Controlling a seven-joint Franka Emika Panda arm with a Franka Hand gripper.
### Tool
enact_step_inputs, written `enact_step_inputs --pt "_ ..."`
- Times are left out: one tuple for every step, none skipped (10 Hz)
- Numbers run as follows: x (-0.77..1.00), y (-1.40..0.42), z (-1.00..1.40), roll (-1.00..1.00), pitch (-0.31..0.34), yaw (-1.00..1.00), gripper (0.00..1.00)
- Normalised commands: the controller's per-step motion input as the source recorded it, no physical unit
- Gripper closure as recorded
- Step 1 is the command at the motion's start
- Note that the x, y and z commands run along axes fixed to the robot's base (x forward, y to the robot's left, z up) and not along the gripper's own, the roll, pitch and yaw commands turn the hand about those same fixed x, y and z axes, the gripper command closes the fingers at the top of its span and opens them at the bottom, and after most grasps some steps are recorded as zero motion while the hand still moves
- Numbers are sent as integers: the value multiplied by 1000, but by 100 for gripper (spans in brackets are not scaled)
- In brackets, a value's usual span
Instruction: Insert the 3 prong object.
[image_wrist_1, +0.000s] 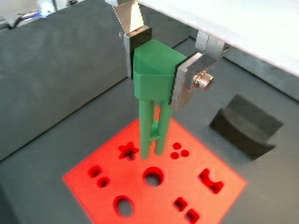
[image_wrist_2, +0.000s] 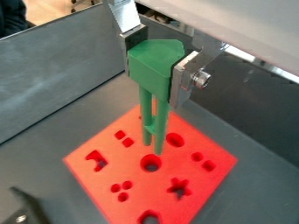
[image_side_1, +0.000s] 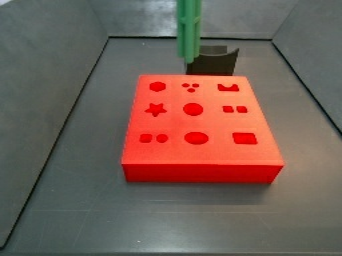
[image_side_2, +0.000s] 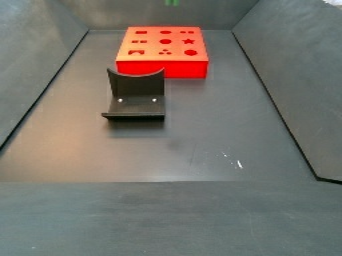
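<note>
— Dark grey bench floor with low walls all round, is that the whole setting?

— Yes. On it, the 3 prong object hangs upright in the air, green, with a thick head and slim prongs pointing down. In both wrist views its prongs end above the red block, near a trio of small round holes in one and by the large round middle hole in the other, and I cannot tell whether the tips touch the block's top.

— What holds it?

— The gripper. Its flat silver fingers are clamped on the head of the green piece from two sides, so the jaws are clenched on it. In a side view only the green shaft shows, coming down from the top edge of the picture over the far part of the block; the gripper itself is out of that picture.

— Where does the block sit?

— Flat on the floor near the far end of the bench, its top cut with shaped holes: circles, a star, squares, an oval.

— Anything else?

— A black notched holder stands apart from the block, nearer the middle of the bench. In a side view it shows just beyond the block's far edge, behind the green shaft. In a wrist view it lies off to the side of the block.
</note>
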Motion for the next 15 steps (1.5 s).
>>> enact_step_inputs --pt "937 323 0 304 0 -34 100" --pt "737 111 -49 433 10 -126 100" --pt "189 0 -666 286 0 -320 100" --pt "177 0 -600 331 0 -334 100" --pt "91 0 -491 246 80 -326 100" --pt "0 0 -9 -10 -39 0 100" --pt "0 74 -14 0 0 0 100" --pt "0 526 -297 -437 0 103 100" --pt "0 557 -200 -500 -13 143 100" --pt "20 563 -209 -500 -33 129 100" --pt "174 214 -280 -261 0 163 100" --pt "220 -57 -220 83 80 40 100" --pt "289 -117 -240 261 134 0 100" --pt "283 -66 -283 299 147 -11 100" --pt "120 0 -246 281 170 0 100"
